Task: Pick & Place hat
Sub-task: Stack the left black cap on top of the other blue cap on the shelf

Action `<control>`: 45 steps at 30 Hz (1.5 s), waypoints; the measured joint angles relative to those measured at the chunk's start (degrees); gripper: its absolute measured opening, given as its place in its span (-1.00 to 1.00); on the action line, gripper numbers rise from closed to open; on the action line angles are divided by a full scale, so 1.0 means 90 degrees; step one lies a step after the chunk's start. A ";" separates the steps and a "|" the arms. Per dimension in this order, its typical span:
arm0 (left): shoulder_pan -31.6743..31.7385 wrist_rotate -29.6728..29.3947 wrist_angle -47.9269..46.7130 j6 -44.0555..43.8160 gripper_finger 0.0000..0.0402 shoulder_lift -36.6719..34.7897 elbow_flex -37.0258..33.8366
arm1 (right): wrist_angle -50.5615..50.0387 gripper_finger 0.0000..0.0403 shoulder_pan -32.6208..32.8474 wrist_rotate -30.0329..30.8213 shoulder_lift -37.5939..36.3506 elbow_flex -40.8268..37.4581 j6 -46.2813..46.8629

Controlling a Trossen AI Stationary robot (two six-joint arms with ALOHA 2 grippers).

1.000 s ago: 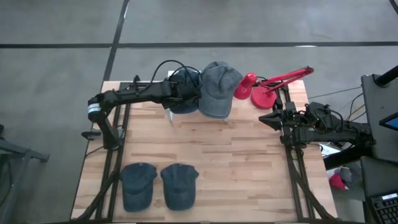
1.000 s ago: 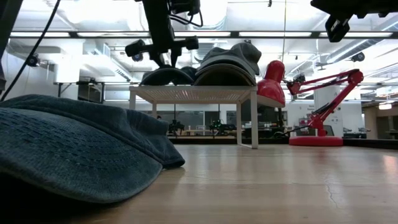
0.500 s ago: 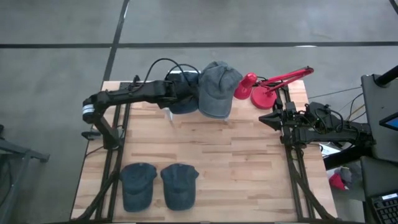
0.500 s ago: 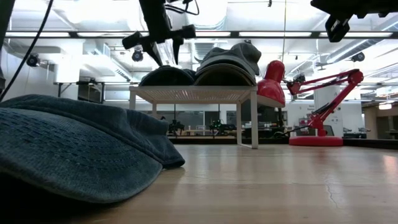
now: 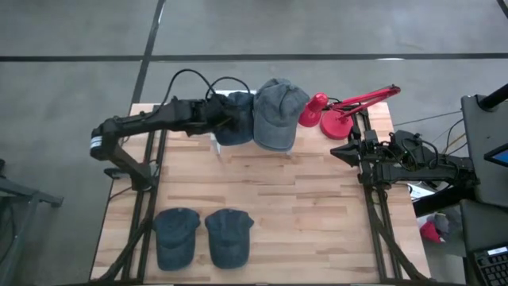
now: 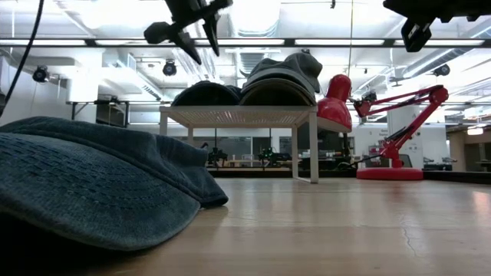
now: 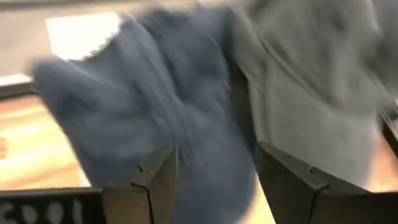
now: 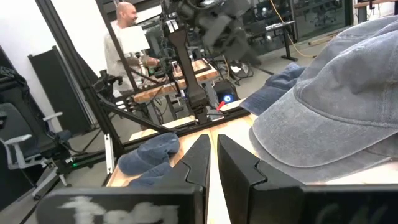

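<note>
Left gripper (image 5: 225, 121) with fingers spread, empty, at the dark blue hat (image 5: 236, 119) on the small white rack (image 6: 238, 116) upper centre, grey hat (image 5: 275, 113) beside it, right gripper (image 5: 336, 150) pressed together, right edge.

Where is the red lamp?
In the high view the red lamp stands at the table's far edge on the right side, right beside the gray hat on the small white rack, just ahead of the waiting right gripper.

blurred blue hat (image 7: 155, 112), grey hat (image 7: 311, 81) cropped
</note>
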 joint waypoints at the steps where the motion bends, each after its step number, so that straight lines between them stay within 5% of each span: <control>1: -0.0052 0.0265 -0.0022 0.0077 0.03 -0.0019 0.0000 | 0.0000 -0.86 0.0000 0.0001 0.0000 0.0000 -0.0006; 8: -0.0661 0.1509 -0.1039 -0.0570 0.03 -0.0050 -0.0040 | 0.0000 -0.86 0.0002 0.0002 0.0000 0.0000 -0.0007; 19: -0.2582 0.1696 -0.2661 -0.3796 0.02 -0.0048 -0.0072 | 0.0000 -0.86 0.0001 0.0002 0.0000 0.0000 -0.0007; 26: -0.3833 0.1722 -0.2660 -0.5809 0.02 -0.0045 -0.0459 | 0.0000 -0.86 0.0000 0.0005 0.0000 0.0000 -0.0006; 34: -0.4998 0.2584 -0.2044 -0.7933 0.02 -0.0041 -0.1444 | 0.0000 -0.86 0.0001 0.0002 0.0000 0.0000 0.0007; 45: -0.5511 0.3663 -0.0937 -0.8756 0.02 -0.0028 -0.2704 | 0.0000 -0.86 0.0000 0.0002 0.0000 0.0000 0.0010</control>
